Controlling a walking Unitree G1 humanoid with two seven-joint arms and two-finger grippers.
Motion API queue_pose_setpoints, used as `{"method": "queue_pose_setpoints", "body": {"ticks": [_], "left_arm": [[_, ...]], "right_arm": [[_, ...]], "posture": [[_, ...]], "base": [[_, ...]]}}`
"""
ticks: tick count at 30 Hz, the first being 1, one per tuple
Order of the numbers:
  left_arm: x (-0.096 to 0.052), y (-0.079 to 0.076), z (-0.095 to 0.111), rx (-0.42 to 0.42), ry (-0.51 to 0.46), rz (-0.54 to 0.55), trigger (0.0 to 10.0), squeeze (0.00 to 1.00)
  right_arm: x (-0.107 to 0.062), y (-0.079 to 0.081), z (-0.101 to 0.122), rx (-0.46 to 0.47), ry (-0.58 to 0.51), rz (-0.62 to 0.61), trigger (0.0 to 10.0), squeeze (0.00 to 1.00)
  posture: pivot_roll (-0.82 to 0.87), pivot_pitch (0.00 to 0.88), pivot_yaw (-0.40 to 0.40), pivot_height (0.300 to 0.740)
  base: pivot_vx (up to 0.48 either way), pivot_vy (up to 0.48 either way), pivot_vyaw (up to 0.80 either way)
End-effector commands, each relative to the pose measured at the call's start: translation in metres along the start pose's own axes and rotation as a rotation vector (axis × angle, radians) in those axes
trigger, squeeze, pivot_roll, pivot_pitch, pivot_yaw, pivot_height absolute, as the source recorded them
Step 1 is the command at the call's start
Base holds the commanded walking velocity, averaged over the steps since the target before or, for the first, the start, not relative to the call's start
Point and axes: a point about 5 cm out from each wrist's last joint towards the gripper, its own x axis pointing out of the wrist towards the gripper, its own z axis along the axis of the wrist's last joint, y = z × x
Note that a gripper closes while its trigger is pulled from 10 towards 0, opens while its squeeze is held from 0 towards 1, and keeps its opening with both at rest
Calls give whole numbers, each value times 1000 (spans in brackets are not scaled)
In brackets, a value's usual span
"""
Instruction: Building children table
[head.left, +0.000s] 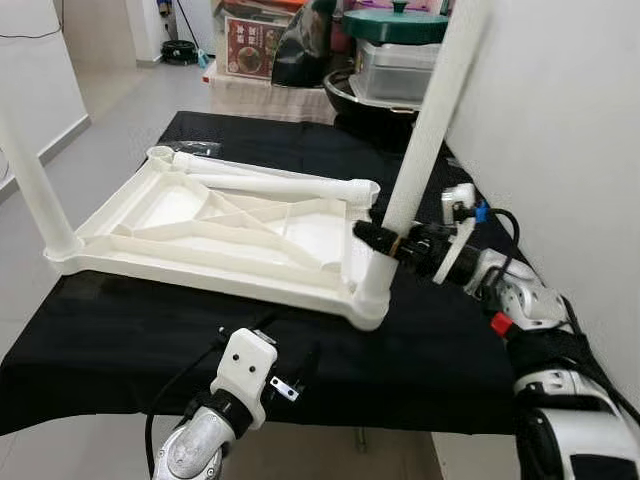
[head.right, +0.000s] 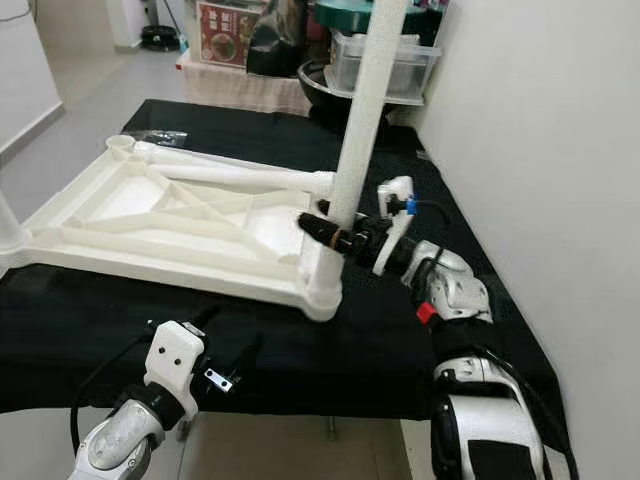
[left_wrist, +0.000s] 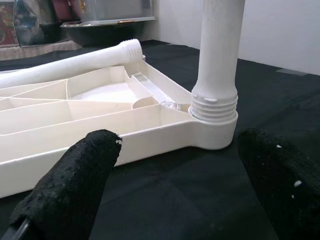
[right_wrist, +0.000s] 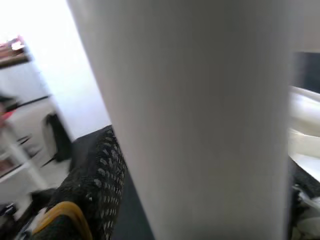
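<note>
The white plastic table top (head.left: 200, 270) lies upside down on a black-covered table (head.left: 120, 340). A white leg (head.left: 430, 110) stands upright in the near right corner socket (head.left: 372, 290). My right gripper (head.left: 385, 238) is shut on this leg just above the socket, coming from the right. In the right wrist view the leg (right_wrist: 200, 115) sits close against one black finger (right_wrist: 95, 185). My left gripper (left_wrist: 175, 150) is open and low at the table's front edge, and the leg's threaded base (left_wrist: 214, 107) lies ahead between its fingers (left_wrist: 75, 185). A second leg (head.left: 30, 190) stands at the left corner. A loose leg (head.left: 270, 183) lies across the far side.
A white wall (head.left: 560, 130) runs close along the right side of the table. Behind the table stand a green-lidded pot (head.left: 395, 25), a clear box (head.left: 400, 70), a black pan (head.left: 360, 95) and a printed carton (head.left: 250, 45). Grey floor (head.left: 110, 110) lies to the left.
</note>
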Motion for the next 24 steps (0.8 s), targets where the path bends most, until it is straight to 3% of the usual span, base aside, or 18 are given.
{"method": "queue_pose_setpoints", "body": {"ticks": [1, 3, 4, 6, 7, 8, 9, 13, 19, 20, 22, 23, 24], "left_arm": [[-1, -4, 1, -4, -5, -9, 10000, 0], [-1, -4, 1, -5, -5, -10, 10000, 0], [-1, -4, 1, -4, -4, -10, 10000, 0], [-2, -3, 1, -3, -3, -10, 10000, 0], [-2, -3, 0, -2, -2, -10, 10000, 0], [-2, -3, 0, -2, -2, -10, 10000, 0], [-2, -4, -1, 0, 3, -11, 10000, 0], [-2, -4, -2, 1, 6, -16, 10000, 0], [-2, -5, -3, 0, 8, -19, 10000, 0], [-2, -5, -3, 0, 11, -24, 10000, 0], [-2, -5, -4, 0, 14, -30, 10000, 0], [-2, -5, -4, 0, 15, -32, 10000, 0], [-2, -5, -4, 0, 15, -32, 10000, 0]], "right_arm": [[8, 2, 1, -22, 24, 67, 10000, 0], [9, 3, 2, -18, 23, 81, 10000, 0], [12, 5, 3, -17, 33, 112, 8588, 0], [14, 6, 2, -16, 41, 132, 8588, 0], [17, 6, 2, -28, 46, 125, 0, 0], [17, 6, 2, -28, 46, 125, 0, 0], [19, -1, -5, -67, 23, -17, 0, 0], [11, -6, -9, -94, -17, -147, 0, 0], [7, -10, -11, -103, -53, -244, 0, 0], [2, -16, -15, -90, -69, -434, 0, 0], [-5, -22, -21, -72, -84, -666, 0, 0], [-17, -29, -27, -39, -83, -940, 0, 0], [-17, -29, -27, -39, -83, -940, 0, 0]], "posture": [[159, 0, -139, 740], [159, 0, -139, 740], [162, 0, -138, 740], [162, 0, -138, 740], [161, 0, -137, 740], [161, 0, -137, 740], [156, 0, -135, 740], [146, 0, -126, 740], [139, 0, -122, 740], [126, 0, -113, 740], [126, 0, -113, 740], [118, 0, -108, 740], [118, 0, -108, 740]], "base": [[0, 0, 0], [0, 0, 0], [0, 0, 0], [0, 0, 0], [0, 0, 0], [0, 0, 0], [0, 0, 0], [0, 0, 0], [0, 0, 0], [0, 0, 0], [0, 0, 0], [0, 0, 0], [0, 0, 0]]}}
